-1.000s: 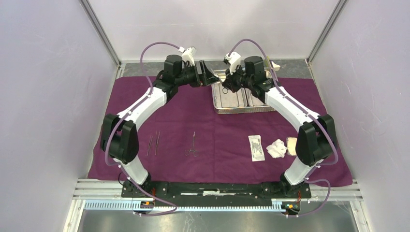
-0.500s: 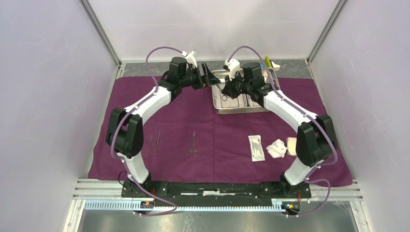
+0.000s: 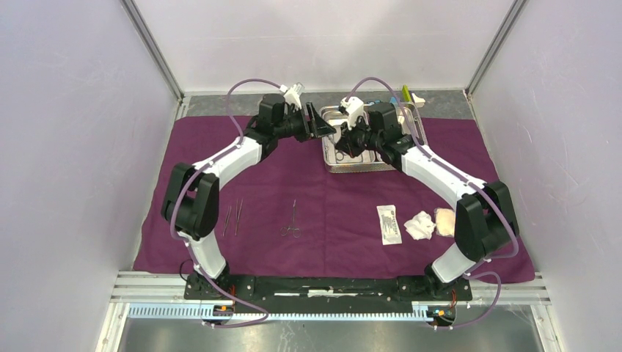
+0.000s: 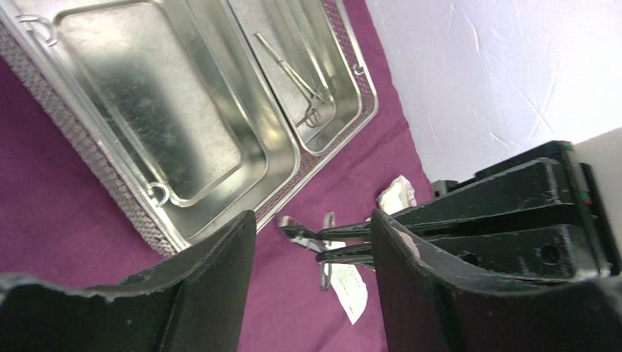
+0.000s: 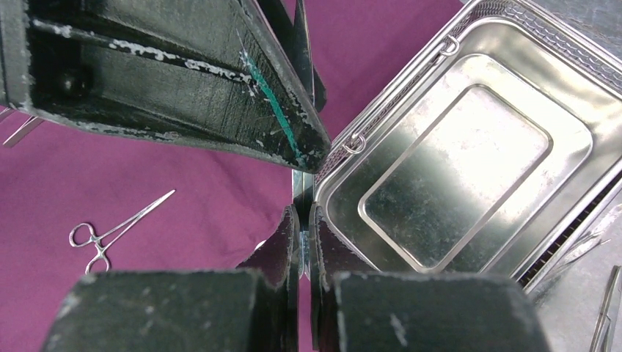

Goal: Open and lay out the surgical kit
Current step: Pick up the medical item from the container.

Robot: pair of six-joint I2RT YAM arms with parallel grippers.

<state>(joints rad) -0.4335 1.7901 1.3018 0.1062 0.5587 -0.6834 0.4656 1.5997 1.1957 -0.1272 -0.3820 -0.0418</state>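
The plum-purple cloth (image 3: pixel 293 183) covers the table. At its far middle stands the steel two-compartment tray (image 3: pixel 364 164), with one scissor-handled instrument (image 4: pixel 293 73) in its right compartment. My right gripper (image 3: pixel 341 136) hangs over the tray's left rim, shut on a slim steel instrument (image 4: pixel 292 226), whose thin edge shows between the fingers (image 5: pixel 282 242). My left gripper (image 3: pixel 326 126) faces it from the left, open. In the left wrist view its two fingers (image 4: pixel 220 264) stand on either side of the right gripper's tips and that instrument, touching neither.
Laid out near the front are tweezers (image 3: pixel 232 218), a scissor-handled clamp (image 3: pixel 292 221), a white flat packet (image 3: pixel 389 224) and gauze pads (image 3: pixel 422 224). A yellow-green block (image 3: pixel 405 94) and white bits lie behind the tray. Walls close in on both sides.
My left gripper has moved right, up to the right gripper's tips, and its jaws have narrowed. The right gripper has stayed shut on the instrument and moved toward the front and down.
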